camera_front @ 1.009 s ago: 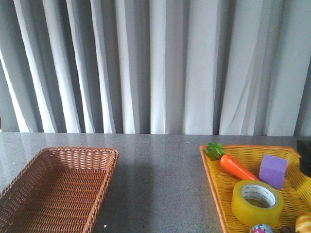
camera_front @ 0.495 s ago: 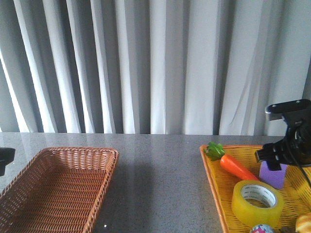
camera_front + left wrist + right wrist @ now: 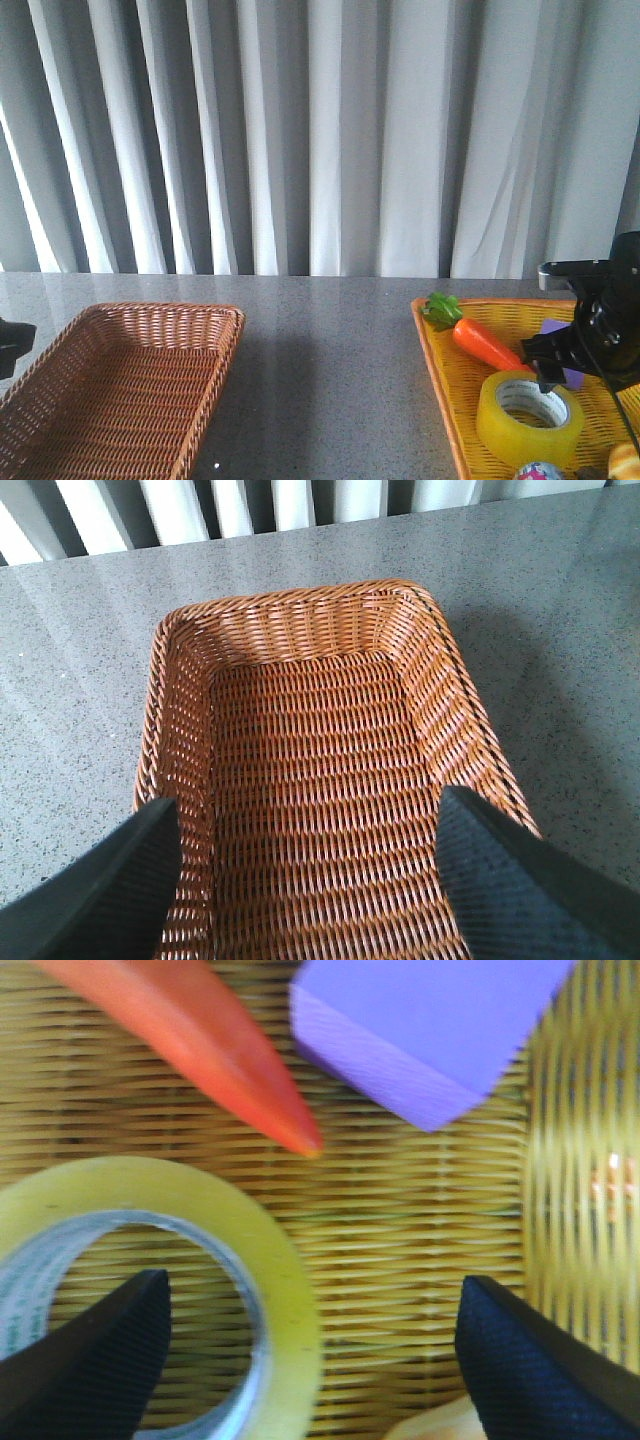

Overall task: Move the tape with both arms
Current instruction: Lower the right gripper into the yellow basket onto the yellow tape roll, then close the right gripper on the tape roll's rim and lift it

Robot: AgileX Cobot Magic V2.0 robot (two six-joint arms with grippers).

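Right gripper [image 3: 310, 1360] above the tape [image 3: 528, 418] in the yellow basket [image 3: 445, 365].
Both grippers' fingers spread wide, holding nothing (left gripper [image 3: 305, 880] over the brown basket [image 3: 300, 630]); tape lies flat beside carrot [image 3: 485, 343].

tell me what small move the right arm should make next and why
Probably shift the right gripper sideways over the tape, then lower. Its open fingers aren't centred on the roll: one sits over the tape's core, the other over bare yellow basket. The tape lies flat, ungrasped.
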